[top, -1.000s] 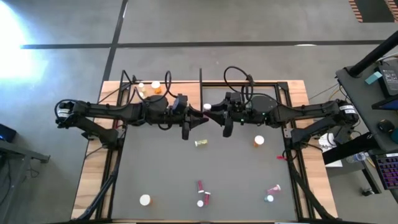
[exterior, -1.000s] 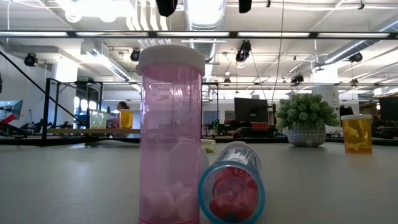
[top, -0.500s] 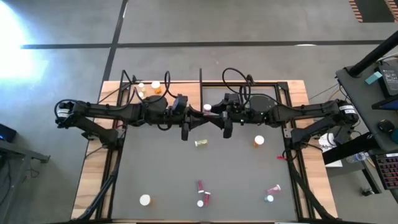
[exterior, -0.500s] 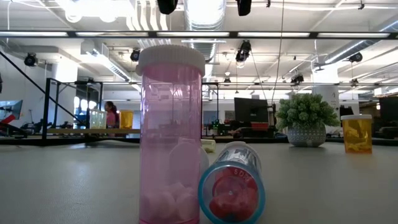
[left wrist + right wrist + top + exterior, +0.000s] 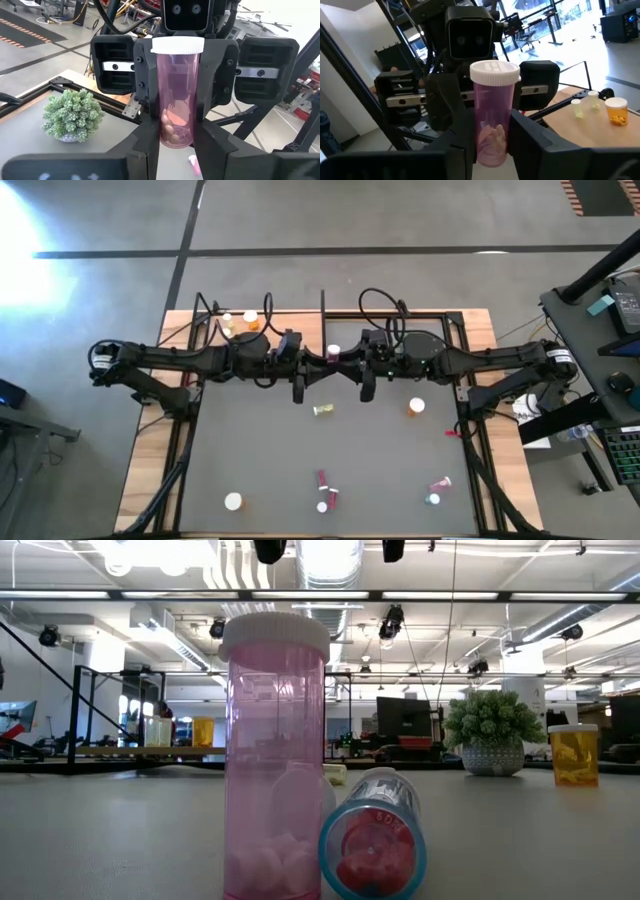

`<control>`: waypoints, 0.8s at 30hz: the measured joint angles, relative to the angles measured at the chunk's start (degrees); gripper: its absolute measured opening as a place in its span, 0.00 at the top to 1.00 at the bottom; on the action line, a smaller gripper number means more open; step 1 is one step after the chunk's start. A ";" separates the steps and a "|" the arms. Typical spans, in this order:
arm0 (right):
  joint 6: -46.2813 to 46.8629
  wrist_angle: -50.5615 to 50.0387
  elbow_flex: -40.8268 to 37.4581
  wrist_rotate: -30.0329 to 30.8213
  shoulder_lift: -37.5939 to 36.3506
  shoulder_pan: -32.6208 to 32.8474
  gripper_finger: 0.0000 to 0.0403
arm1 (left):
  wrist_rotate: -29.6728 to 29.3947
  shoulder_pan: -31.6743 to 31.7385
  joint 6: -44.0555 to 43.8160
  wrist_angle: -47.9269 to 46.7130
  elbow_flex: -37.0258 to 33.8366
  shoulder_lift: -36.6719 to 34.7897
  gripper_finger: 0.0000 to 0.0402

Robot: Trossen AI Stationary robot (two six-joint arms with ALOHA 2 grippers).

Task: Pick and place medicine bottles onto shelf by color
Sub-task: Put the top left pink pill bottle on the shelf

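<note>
Pink bottle point(image 5: 333, 353) w/ white cap sits upright mid-air btwn the two arms at the worktop's point(image 5: 260, 450) middle rear, just beside the shelf's black post point(image 5: 322, 305). We read it as a handover: both end effectors pinch it at once. Left end effector point(image 5: 177, 145) is clamped on the lower body; right end effector point(image 5: 491, 137) is clamped on it too, from the opposite side. We judge it's held high so it can swap arms before going to the shelf point(image 5: 250, 325), where small bottles already stand.

Wrist views show what the overhead view can't: pills inside, fingers pressed on the bottle walls, each arm's camera facing the other. Right wrist view also catches an orange bottle point(image 5: 617, 111) on the shelf. Overhead view gives the layout: loose bottles, e.g. an orange one point(image 5: 416, 407), spread over the grey mat. Low view shows neither end effector, but does show a near pink bottle point(image 5: 274, 755), a tipped one point(image 5: 373, 845) touching it, a plant point(image 5: 492, 730), and an orange bottle.
</note>
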 joint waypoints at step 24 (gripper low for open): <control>3.62 -26.67 -0.07 -2.55 -5.48 -0.48 0.76 | 0.56 2.25 -9.69 -10.71 -0.34 -0.08 0.38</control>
